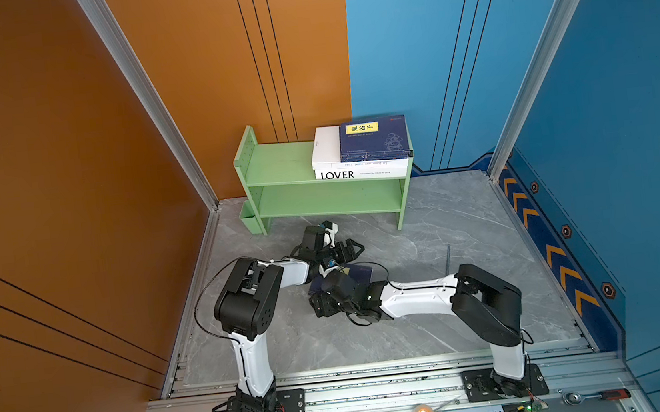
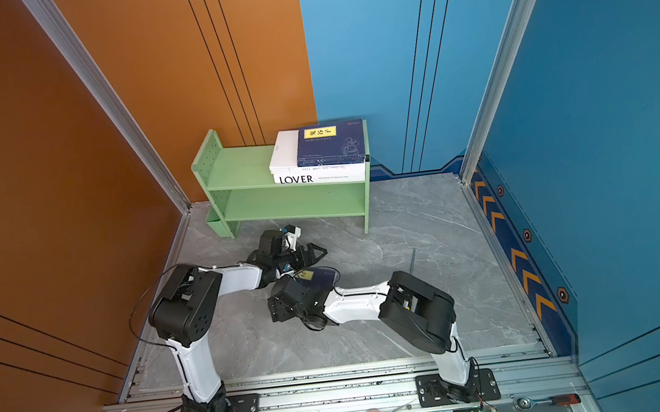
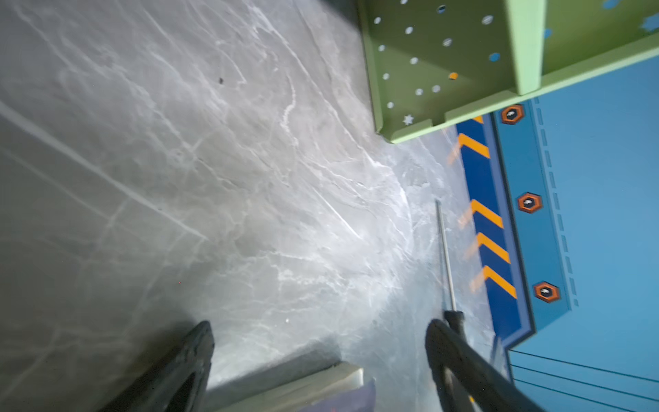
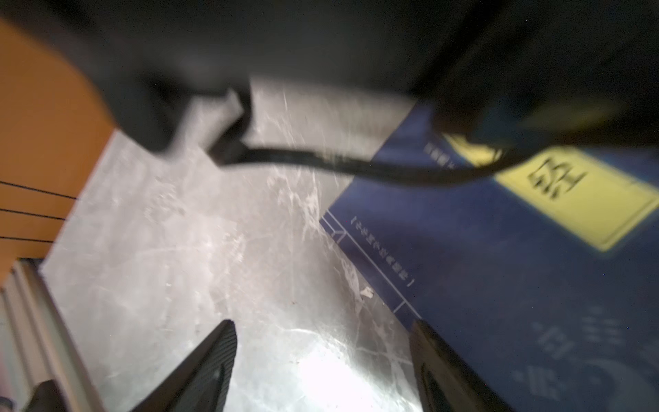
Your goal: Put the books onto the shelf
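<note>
One blue book [image 4: 499, 267] lies flat on the bench [image 1: 313, 342], not yet shelved, directly under the two wrists where they meet. The right pincer [image 4: 322, 324] stands wide and holds nothing; one finger sits at the book's edge, the other over bare bench. The left pincer [image 3: 321, 328] is likewise wide and empty, with a corner of the book between its fingers, nearer the palm than the tips. The three books [image 1: 373, 139] lie stacked on the shelf [image 1: 274, 167], beyond the left pincer.

Hazards, in my judgement:
- **Snagging:** the arms are crowded close. A black cable [image 4: 356, 171] hangs across the book ahead of the right pincer, so a closing move could catch it.
- **Shoving:** the book is thin and flat, and a finger may push it along rather than get under it.
- **Loose item:** a metal rod [image 3: 445, 249] lies ahead of the left pincer.
</note>
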`<control>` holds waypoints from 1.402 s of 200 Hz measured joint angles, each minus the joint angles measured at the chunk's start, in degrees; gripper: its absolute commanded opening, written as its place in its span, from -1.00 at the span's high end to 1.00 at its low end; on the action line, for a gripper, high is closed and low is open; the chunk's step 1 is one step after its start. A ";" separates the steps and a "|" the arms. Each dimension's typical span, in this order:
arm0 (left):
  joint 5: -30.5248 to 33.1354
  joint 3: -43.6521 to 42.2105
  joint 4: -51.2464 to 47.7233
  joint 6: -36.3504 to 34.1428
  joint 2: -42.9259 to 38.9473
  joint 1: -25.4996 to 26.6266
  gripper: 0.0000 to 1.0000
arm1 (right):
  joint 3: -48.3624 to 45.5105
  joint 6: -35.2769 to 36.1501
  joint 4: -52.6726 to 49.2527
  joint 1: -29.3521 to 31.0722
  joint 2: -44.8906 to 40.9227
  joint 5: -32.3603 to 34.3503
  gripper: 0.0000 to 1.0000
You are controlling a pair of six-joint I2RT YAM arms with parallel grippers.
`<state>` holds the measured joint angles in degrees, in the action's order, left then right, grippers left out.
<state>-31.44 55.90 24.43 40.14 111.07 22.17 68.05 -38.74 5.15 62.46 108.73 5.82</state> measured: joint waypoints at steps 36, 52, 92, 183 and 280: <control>-3.37 -5.07 10.58 7.98 -1.77 -3.80 -0.87 | -3.32 1.57 -0.37 -0.09 -8.52 2.21 -0.68; -3.76 -7.06 15.98 12.26 -3.41 -5.40 -0.86 | -4.31 2.64 -1.38 -0.04 -11.19 4.31 -0.72; -1.70 -13.11 23.71 19.02 -11.43 -7.82 -0.87 | -6.03 4.68 -4.35 -1.97 -13.70 8.39 -0.77; 15.52 -25.77 -10.03 22.58 -45.33 -7.54 -0.94 | -0.96 6.64 -5.88 -13.92 -2.73 7.54 -0.73; 20.65 -36.09 -26.45 33.97 -57.94 -3.10 -0.88 | 5.53 7.30 -6.43 -14.62 7.54 2.73 -0.56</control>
<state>-10.79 19.81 -2.02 74.11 53.12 19.07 73.58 -31.44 -1.28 47.83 116.27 8.56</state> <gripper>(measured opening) 0.942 0.786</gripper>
